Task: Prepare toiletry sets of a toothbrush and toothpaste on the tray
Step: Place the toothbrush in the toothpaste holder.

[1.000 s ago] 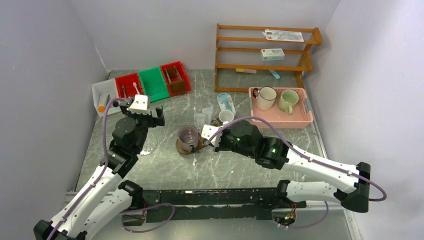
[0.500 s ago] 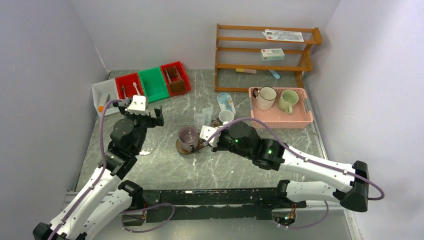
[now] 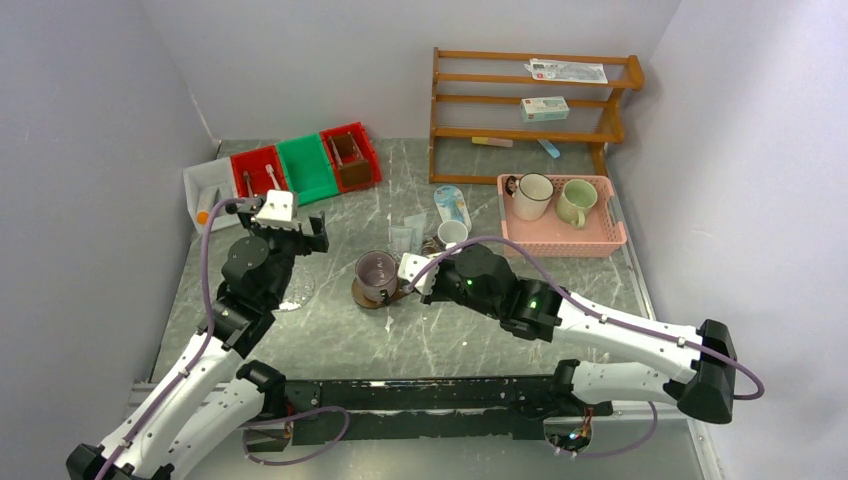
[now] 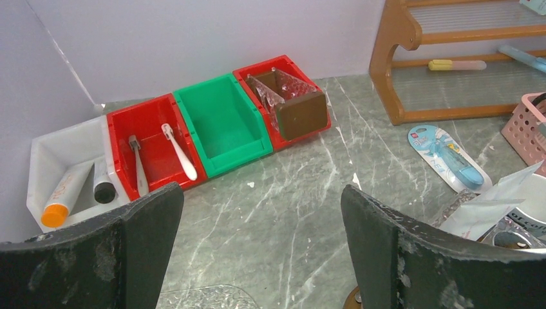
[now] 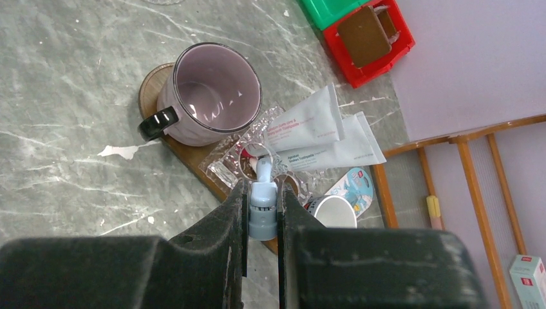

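Grey marble tabletop (image 3: 400,340) lies open at lower centre; left gripper (image 4: 257,201) gapes wide. Only the right wrist view shows right gripper (image 5: 263,193) clamping a toothbrush (image 5: 263,209) above the tray (image 5: 149,87).

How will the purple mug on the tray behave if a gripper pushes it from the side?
The purple mug looks squat and wide, so it would probably slide, not tip. It stands at the end of the tray, so an outward push might drop it off the edge. Its glossy wall may be slippery; the black handle seems an easier grip.

Right arm (image 3: 490,285) crept left toward purple mug (image 3: 378,272); left arm (image 3: 250,268) stayed still.
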Tool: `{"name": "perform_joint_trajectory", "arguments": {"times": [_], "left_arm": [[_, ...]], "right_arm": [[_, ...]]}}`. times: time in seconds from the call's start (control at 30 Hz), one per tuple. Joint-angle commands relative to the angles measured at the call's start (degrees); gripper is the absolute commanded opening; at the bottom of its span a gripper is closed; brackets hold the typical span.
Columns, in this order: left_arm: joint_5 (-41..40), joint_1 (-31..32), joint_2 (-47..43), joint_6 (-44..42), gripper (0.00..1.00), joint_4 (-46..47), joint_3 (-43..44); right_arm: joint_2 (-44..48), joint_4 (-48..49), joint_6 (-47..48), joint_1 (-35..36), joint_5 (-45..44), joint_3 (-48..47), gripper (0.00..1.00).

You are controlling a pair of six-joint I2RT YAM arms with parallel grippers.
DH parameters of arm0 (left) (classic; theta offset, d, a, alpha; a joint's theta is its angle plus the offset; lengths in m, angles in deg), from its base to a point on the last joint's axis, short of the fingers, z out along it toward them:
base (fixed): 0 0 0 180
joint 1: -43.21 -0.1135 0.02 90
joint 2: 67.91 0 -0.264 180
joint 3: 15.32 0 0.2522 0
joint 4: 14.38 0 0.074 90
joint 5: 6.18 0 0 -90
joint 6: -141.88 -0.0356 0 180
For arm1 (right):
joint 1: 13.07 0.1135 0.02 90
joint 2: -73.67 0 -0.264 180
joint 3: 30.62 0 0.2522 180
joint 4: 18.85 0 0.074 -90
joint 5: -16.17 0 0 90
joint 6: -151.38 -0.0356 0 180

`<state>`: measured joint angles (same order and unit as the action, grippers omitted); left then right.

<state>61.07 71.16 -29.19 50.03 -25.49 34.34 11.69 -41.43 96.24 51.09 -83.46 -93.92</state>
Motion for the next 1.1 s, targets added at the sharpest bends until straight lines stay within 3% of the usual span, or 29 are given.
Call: {"name": "perform_joint_trajectory", "arguments": {"times": [0.0,0.33,1.07], "left_arm": [[0.1,-0.5,0.1,0.4,0.97,-0.3,1.1],[0.5,-0.7,0.3,0.3,0.97,-0.5,1.1],[1.1,-1.0,0.3,0.2,0.97,-0.5,1.0]], "right_arm": [[-0.6,2.3,0.2,-1.4,1.1,1.1,0.0],[-1.2,3.6,-1.3,-5.2,6.6,1.8,0.0],[-2.1,7.6,-2.9,-6.9,7.3,4.9,0.08]]}}
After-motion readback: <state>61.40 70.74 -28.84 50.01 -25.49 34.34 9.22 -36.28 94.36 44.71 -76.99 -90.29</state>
